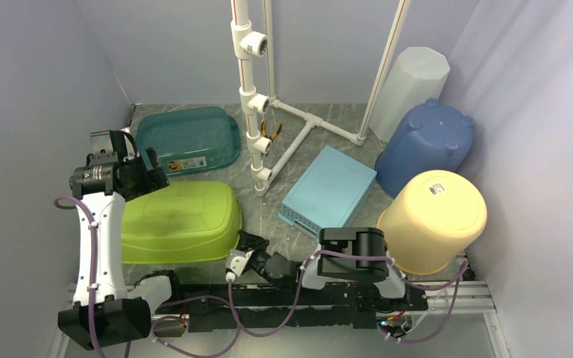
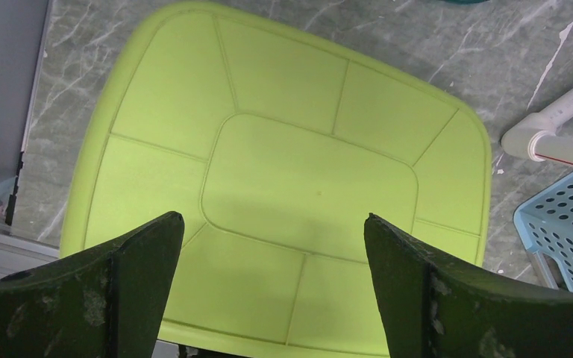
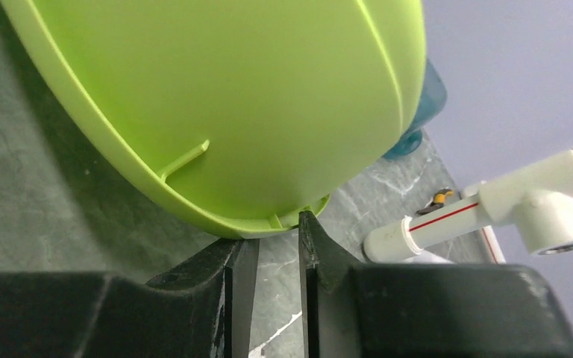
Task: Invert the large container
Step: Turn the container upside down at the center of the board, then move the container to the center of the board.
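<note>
The large lime-green container (image 1: 183,220) lies upside down on the table at left centre, its ribbed base facing up (image 2: 298,171). My left gripper (image 1: 130,175) hovers above its far left end, jaws wide open and empty (image 2: 272,220). My right gripper (image 1: 250,250) lies low at the container's near right corner. In the right wrist view its jaws (image 3: 272,227) stand a narrow gap apart with the container's rim (image 3: 298,216) between the fingertips. The container's side wall (image 3: 254,97) fills most of that view.
A teal tub (image 1: 188,138) sits behind the green one. A white pipe frame (image 1: 257,97) stands mid-table, with a light blue perforated basket (image 1: 328,186) beside it. At right are a cream bucket (image 1: 433,220), a blue tub (image 1: 427,145) and a white bin (image 1: 410,82). Walls close in on both sides.
</note>
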Tool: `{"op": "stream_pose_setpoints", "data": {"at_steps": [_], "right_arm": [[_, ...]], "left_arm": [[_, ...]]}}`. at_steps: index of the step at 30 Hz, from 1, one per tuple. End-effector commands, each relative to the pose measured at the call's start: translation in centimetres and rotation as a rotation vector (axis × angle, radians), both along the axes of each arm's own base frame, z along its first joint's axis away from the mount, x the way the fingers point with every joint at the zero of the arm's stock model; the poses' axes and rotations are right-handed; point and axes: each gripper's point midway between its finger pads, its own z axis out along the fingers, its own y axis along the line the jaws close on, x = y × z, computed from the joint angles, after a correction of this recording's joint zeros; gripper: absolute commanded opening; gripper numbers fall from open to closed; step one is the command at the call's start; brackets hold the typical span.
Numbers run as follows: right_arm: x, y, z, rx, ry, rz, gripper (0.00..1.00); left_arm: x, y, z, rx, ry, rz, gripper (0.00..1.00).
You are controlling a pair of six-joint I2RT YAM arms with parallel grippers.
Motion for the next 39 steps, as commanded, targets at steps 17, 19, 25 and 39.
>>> {"op": "stream_pose_setpoints", "data": {"at_steps": [17, 19, 25, 39], "right_arm": [[-0.7, -0.2, 4.1, 0.163, 0.366, -0.007, 0.55], [-1.4, -0.2, 5.1, 0.203, 0.436, 0.012, 0.55], [-4.1, 2.2, 5.6, 0.207, 0.818, 0.033, 0.58], [-0.4, 2.5, 1.3, 0.151, 1.229, -0.255, 0.97]], "left_arm": [[0.7, -0.2, -1.2, -0.043, -0.011, 0.038, 0.95], [0.8, -0.4, -1.6, -0.063, -0.011, 0.049, 0.95], [0.1, -0.3, -3.9, -0.117, 0.032, 0.195, 0.95], [-3.4, 9.4, -6.7, -0.157, 0.078, 0.69, 0.95]]}}
